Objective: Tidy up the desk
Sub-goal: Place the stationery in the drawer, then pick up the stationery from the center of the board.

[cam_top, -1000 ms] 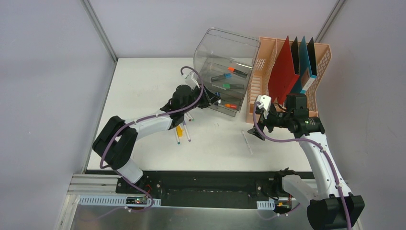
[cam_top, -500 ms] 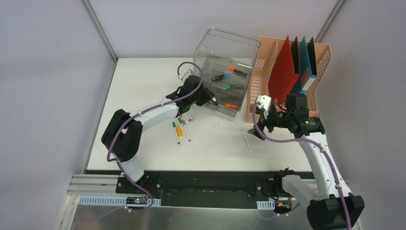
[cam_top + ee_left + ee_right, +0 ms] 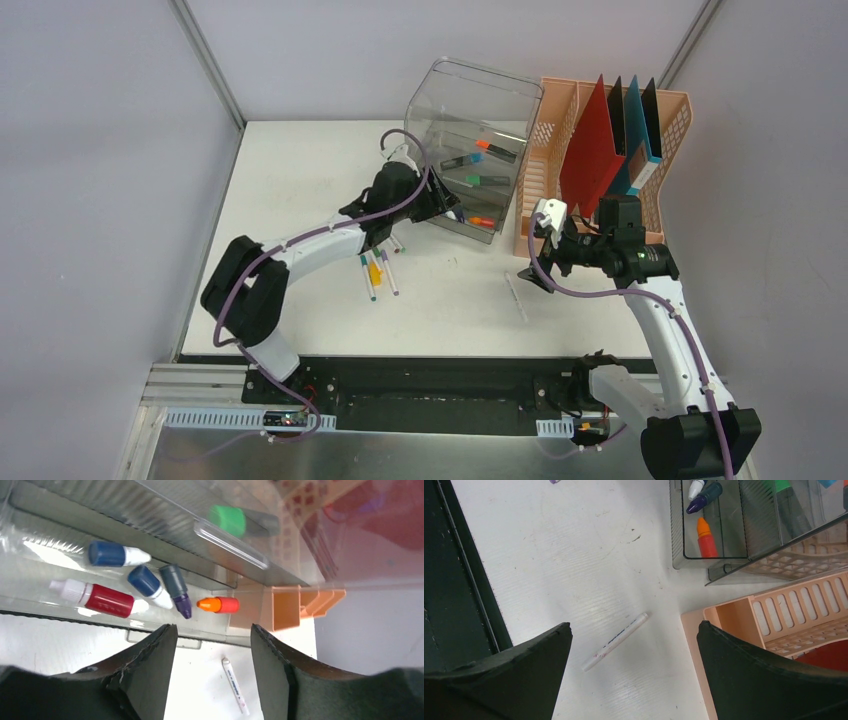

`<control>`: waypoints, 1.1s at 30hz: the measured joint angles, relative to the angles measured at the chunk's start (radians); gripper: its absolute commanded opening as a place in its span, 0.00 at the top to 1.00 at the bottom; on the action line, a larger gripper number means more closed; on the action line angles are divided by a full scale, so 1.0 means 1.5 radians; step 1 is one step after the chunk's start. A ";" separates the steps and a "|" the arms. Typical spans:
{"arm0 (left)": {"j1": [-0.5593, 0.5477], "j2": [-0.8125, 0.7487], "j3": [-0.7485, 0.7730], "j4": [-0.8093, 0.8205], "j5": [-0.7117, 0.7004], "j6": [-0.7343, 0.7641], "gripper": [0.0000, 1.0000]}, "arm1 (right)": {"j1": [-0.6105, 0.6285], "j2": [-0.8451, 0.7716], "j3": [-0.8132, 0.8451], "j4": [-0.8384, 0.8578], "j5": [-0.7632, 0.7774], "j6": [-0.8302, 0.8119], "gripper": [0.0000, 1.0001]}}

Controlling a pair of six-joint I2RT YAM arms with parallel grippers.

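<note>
With the left gripper (image 3: 212, 633) held open and empty just before the bin (image 3: 125, 515), the bin could be shoved away if its lip is struck.

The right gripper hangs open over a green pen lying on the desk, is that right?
Not quite: the pen is white, not green, as the right wrist view shows. The right gripper does hang open over it, and it lies on the desk.

A clear bin (image 3: 455, 95) of markers (image 3: 107, 599) stands beside an orange file rack (image 3: 531, 200).
</note>
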 measured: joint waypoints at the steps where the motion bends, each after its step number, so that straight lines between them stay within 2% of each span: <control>1: 0.000 -0.015 -0.020 0.022 0.018 0.022 0.40 | 0.000 0.000 0.000 0.000 0.000 -0.001 0.01; 6: 0.004 -0.093 -0.112 0.130 0.119 0.122 0.32 | 0.000 0.000 0.000 -0.001 0.000 -0.001 0.01; 13: 0.004 -0.219 -0.221 0.206 0.191 0.222 0.29 | 0.000 0.000 0.000 -0.003 0.000 -0.003 0.01; 20: 0.004 -0.350 -0.315 0.201 0.176 0.305 0.18 | -0.001 0.000 0.000 -0.003 0.000 -0.004 0.01; 25: 0.004 -0.435 -0.365 0.173 0.137 0.350 0.17 | -0.003 0.000 0.000 -0.003 0.001 -0.004 0.01; 33: 0.004 -0.515 -0.438 0.111 0.100 0.365 0.17 | -0.009 0.000 0.000 -0.004 0.001 -0.008 0.01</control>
